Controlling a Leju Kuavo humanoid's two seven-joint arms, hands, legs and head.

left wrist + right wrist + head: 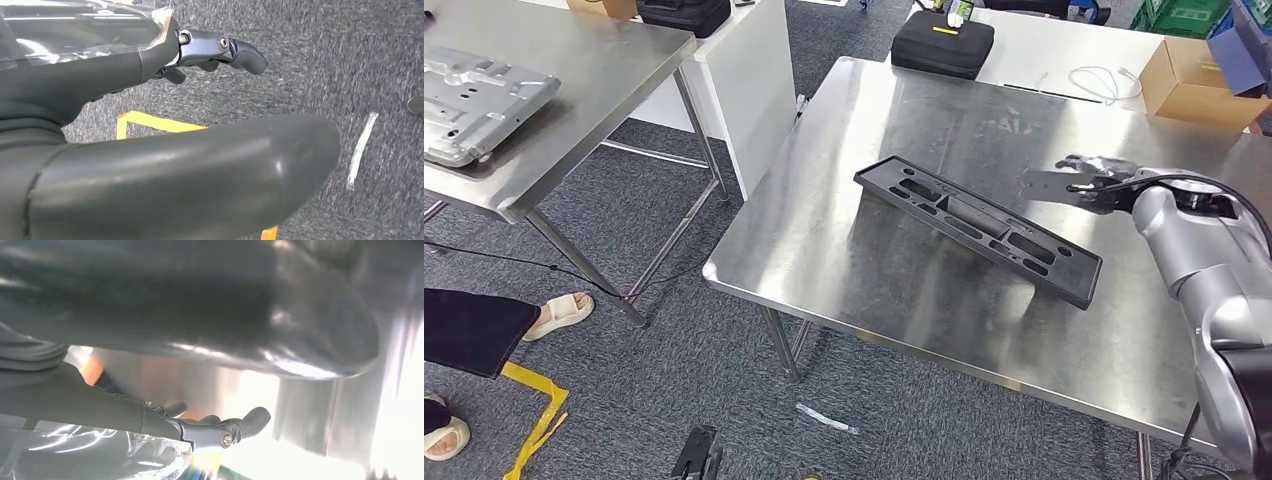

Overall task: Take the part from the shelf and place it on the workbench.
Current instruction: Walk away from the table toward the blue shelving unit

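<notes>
Lies flat on the steel surface (904,290): the black plastic part (980,227), a long slotted tray-like moulding, set diagonally, its near end just on the near side of the right robot hand (1096,183). Hovers beside that end, fingers apart and stretched forward, gripping nothing; no contact with the part visible from the head view. Same in the right wrist view: dark fingers (235,427) extended over bright metal, nothing between them and the thumb. Hangs low over grey carpet, the left robot hand (210,55), fingers loosely extended, holding nothing.

Judged as placed, with only the pull-back remaining. Risks from here: a fingertip catching the raised rim of the part during retreat, dragging or spinning it on the slick steel; a sweep to the left nudging it toward the front edge of the surface, where an overhang could tip it to the floor. Low friction between plastic and polished metal makes even a light brush enough to shift it. Glare in the right wrist view hides the clearance beneath the fingers, so cannot tell how close they sit to the metal.
</notes>
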